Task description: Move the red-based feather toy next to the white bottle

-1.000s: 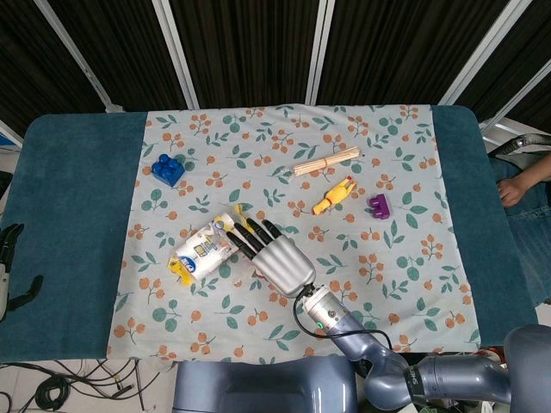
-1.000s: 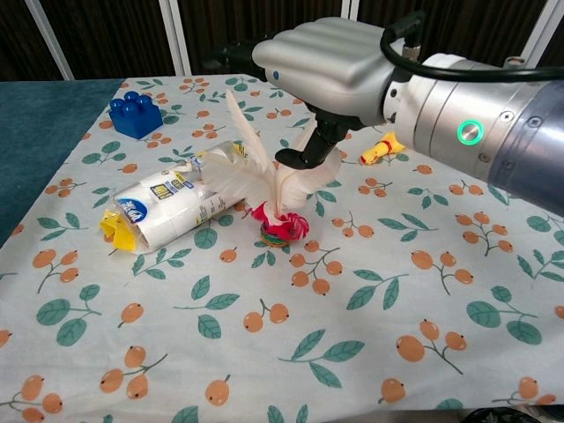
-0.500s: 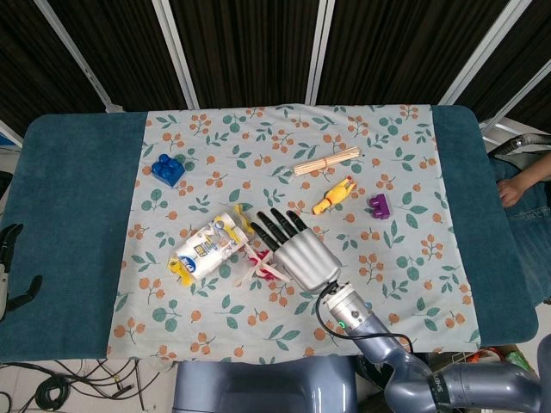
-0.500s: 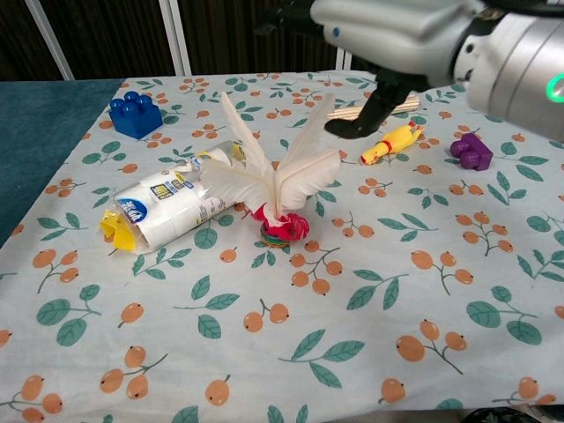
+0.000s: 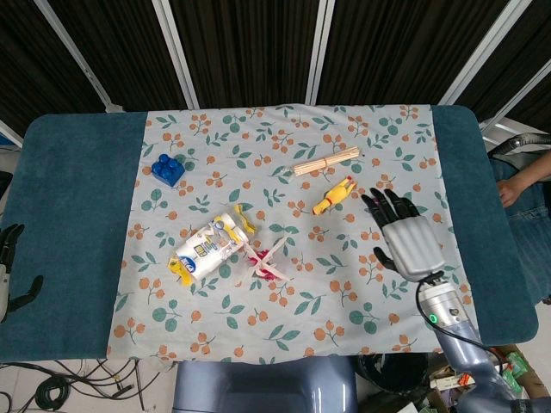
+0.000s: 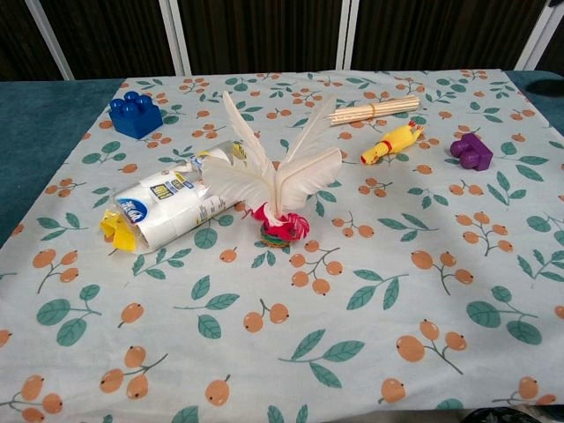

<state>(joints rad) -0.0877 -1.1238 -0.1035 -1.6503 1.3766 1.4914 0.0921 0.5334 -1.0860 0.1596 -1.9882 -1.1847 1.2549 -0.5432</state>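
Red-based feather toy [image 6: 280,225] is standing upright on the floral-print tablecloth [image 6: 352,300], its round red base with coloured bands sitting flat on the cloth; white feathers are fanning up and out, soft-edged, one leaning over the bottle; white plastic bottle [image 6: 172,210] is lying on its side just beside the toy on the left, cylindrical, with crumpled yellow ends and a blue-and-white label; label text is too small to read; in the head view the toy [image 5: 263,261] is showing right next to the bottle [image 5: 207,247].

Right hand [image 5: 406,239] is hovering over the cloth's right part, well apart from the toy, fingers spread, grasping nothing; grey metallic back, black fingers; left hand [image 5: 10,277] is only partly showing at the left table edge, dark, state unclear.

Blue studded plastic block [image 6: 136,115] is sitting at far left; bundle of thin wooden sticks [image 6: 374,109] is lying at the back; yellow rubber chicken toy [image 6: 391,143] is lying just in front of the sticks; purple plastic block [image 6: 471,152] is sitting to its right; teal fabric table cover [image 5: 73,224] is showing around the cloth.
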